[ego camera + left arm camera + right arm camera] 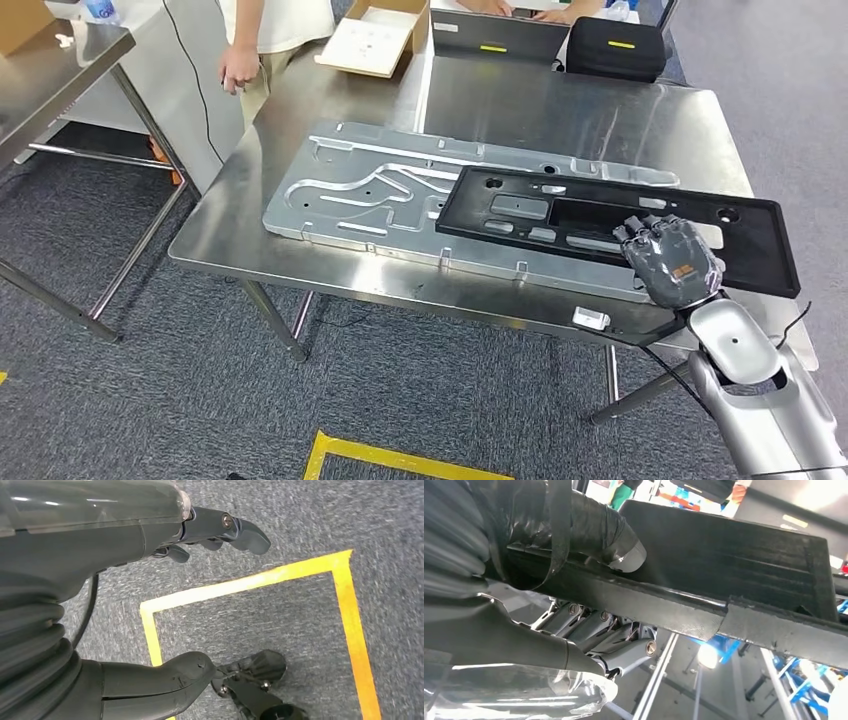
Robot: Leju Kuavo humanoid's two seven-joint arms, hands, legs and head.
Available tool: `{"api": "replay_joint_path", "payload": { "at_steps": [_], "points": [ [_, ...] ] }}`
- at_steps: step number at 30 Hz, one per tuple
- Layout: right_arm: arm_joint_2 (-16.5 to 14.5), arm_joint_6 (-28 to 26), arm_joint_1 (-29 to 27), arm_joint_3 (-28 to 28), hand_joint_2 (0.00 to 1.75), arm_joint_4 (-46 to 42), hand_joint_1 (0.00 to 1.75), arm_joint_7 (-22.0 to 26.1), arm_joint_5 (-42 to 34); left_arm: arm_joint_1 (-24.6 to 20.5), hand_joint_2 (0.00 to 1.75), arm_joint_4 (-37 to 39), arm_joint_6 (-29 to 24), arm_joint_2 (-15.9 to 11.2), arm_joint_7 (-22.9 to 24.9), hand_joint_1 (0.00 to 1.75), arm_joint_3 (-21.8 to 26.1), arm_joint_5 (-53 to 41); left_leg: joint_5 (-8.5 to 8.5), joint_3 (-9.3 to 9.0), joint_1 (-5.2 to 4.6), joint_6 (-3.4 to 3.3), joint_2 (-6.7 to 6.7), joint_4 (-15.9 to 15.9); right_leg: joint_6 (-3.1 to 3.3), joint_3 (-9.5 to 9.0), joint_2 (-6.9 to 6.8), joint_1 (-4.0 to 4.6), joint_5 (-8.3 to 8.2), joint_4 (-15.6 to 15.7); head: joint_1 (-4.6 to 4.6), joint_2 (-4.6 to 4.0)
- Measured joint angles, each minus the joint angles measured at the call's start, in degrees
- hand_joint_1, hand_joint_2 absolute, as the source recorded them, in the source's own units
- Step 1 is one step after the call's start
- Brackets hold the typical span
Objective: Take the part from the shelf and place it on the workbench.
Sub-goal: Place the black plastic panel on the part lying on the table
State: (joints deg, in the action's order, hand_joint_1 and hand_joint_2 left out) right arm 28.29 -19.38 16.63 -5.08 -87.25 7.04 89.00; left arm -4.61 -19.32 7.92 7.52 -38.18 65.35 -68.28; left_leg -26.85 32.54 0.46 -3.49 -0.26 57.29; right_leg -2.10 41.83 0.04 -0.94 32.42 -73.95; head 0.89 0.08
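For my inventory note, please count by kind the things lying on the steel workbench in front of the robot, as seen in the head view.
Large flat panels: 2, a silver metal panel and a black panel that the right hand holds over it.
Cardboard boxes: 1, open.
Black cases: 1.
Laptops: 1.
Total: 5.

The robot's right arm is smooth silver metal. Its right hand is dark grey, with an orange marking. A black cable trails beside the wrist.
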Motion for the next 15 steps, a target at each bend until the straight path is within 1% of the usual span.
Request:
{"api": "replay_joint_path", "payload": {
  "at_steps": [1, 2, 3, 4, 5, 6, 7, 8, 10, 11, 12, 13, 14, 15],
  "points": [
    [0.0, 0.0, -0.1, -0.1, 1.75, 0.1, 1.75, 0.0, 0.0, 0.1, 1.75, 0.0, 0.0, 0.0, -0.1, 0.00, -0.1, -0.1, -0.31, -0.40, 0.01, 0.08, 0.01, 0.0, -0.16, 0.61, -0.02, -0.18, -0.77, -0.6, 0.01, 0.00],
    [0.1, -0.1, -0.3, -0.1, 1.75, 0.3, 1.75, 0.1, 0.0, 0.2, 1.75, 0.0, 0.0, 0.0, -0.2, 0.00, -0.3, -0.2, -0.62, -0.94, 0.04, 0.23, 0.01, 0.0, -0.27, 0.08, -0.05, -0.34, -2.53, 0.9, 0.01, 0.00],
    [0.1, -0.1, -0.3, -0.2, 1.75, 0.3, 1.75, 0.1, 0.0, 0.2, 1.75, 0.1, 0.0, 0.0, -0.3, 0.00, -0.4, -0.3, -1.00, -1.62, 0.08, 0.47, 0.03, 0.0, -0.31, -1.54, -0.12, -0.49, -4.98, 4.5, 0.01, 0.00],
    [0.1, -0.2, -0.3, -0.3, 1.75, 0.4, 1.75, 0.2, 0.0, 0.3, 1.75, 0.2, -0.1, 0.1, -0.4, 0.00, -0.5, -0.4, -1.44, -2.17, 0.06, 0.79, 0.06, 0.0, -0.27, -3.44, -0.30, -0.51, -6.74, 8.4, 0.01, -0.01],
    [0.2, -0.3, -0.3, -0.3, 1.75, 0.4, 1.75, 0.2, 0.0, 0.2, 1.75, 0.2, -0.2, 0.1, -0.4, 0.00, -0.6, -0.4, -1.92, -2.56, 0.00, 1.16, 0.08, 0.1, -0.08, -5.16, -0.43, -0.38, -7.70, 11.9, 0.00, -0.01],
    [0.2, -0.4, -0.3, -0.3, 1.75, 0.5, 1.75, 0.2, 0.0, 0.2, 1.75, 0.2, -0.4, 0.1, -0.4, 0.00, -0.7, -0.4, -2.33, -2.84, -0.06, 1.55, 0.11, 0.0, 0.22, -6.32, -0.56, -0.20, -7.87, 14.3, 0.00, -0.01],
    [0.2, -0.4, -0.3, -0.4, 1.75, 0.5, 1.75, 0.3, 0.0, 0.2, 1.75, 0.3, -0.5, 0.1, -0.5, 0.00, -0.7, -0.4, -2.70, -3.00, -0.13, 1.93, 0.13, -0.1, 0.58, -6.80, -0.62, 0.01, -7.15, 15.1, -0.02, -0.01],
    [0.3, -0.5, -0.3, -0.4, 1.75, 0.6, 1.75, 0.3, 0.0, 0.1, 1.75, 0.3, -0.6, 0.1, -0.5, 0.00, -0.7, -0.4, -3.04, -3.27, -0.19, 2.27, 0.21, -0.3, 0.97, -7.03, -0.51, 0.15, -6.66, 15.4, -0.03, -0.01],
    [0.4, -0.6, -0.4, -0.5, 1.75, 0.6, 1.75, 0.4, 0.0, 0.1, 1.75, 0.3, -0.7, 0.0, -0.6, 0.00, -0.8, -0.4, -3.77, -4.01, -0.16, 2.88, 0.41, -0.1, 1.71, -8.00, -0.27, -0.08, -5.94, 15.7, -0.05, 0.00],
    [0.5, -0.6, -0.5, -0.5, 1.75, 0.6, 1.75, 0.4, 0.0, 0.0, 1.75, 0.3, -0.7, 0.1, -0.6, 0.00, -0.8, -0.3, -4.36, -3.57, -0.12, 3.14, 0.48, 1.4, 2.11, -8.79, -0.22, -0.19, -5.64, 16.0, -0.05, 0.00],
    [0.5, -0.6, -0.4, -0.5, 1.75, 0.5, 1.75, 0.5, 0.0, 0.0, 1.75, 0.3, -0.8, 0.1, -0.6, 0.00, -0.8, -0.2, -5.38, -2.18, -0.05, 3.37, 0.49, 4.3, 2.50, -9.74, -0.27, -0.28, -5.32, 16.2, -0.07, 0.01],
    [0.5, -0.7, -0.4, -0.5, 1.75, 0.6, 1.75, 0.6, 0.0, 0.0, 1.75, 0.3, -0.8, 0.1, -0.6, 0.00, -0.8, -0.1, -6.57, 0.23, -0.01, 3.54, 0.47, 8.4, 2.80, -10.61, -0.34, -0.19, -4.91, 16.4, -0.06, 0.00],
    [0.5, -0.7, -0.4, -0.6, 1.75, 0.6, 1.75, 0.7, 0.0, 0.0, 1.75, 0.3, -0.8, 0.1, -0.4, 0.00, -0.8, 0.1, -7.72, 3.21, 0.00, 3.66, 0.46, 12.8, 3.00, -11.47, -0.39, -0.09, -4.44, 16.5, -0.07, 0.01],
    [0.5, -0.7, -0.4, -0.7, 1.75, 0.7, 1.75, 0.8, 0.0, 0.1, 1.75, 0.3, -0.9, 0.1, -0.1, 0.00, -0.8, 0.3, -8.06, 5.99, -0.01, 3.70, 0.46, 16.1, 3.07, -12.35, -0.35, 0.00, -3.86, 16.6, -0.06, 0.01]
  ]
}}
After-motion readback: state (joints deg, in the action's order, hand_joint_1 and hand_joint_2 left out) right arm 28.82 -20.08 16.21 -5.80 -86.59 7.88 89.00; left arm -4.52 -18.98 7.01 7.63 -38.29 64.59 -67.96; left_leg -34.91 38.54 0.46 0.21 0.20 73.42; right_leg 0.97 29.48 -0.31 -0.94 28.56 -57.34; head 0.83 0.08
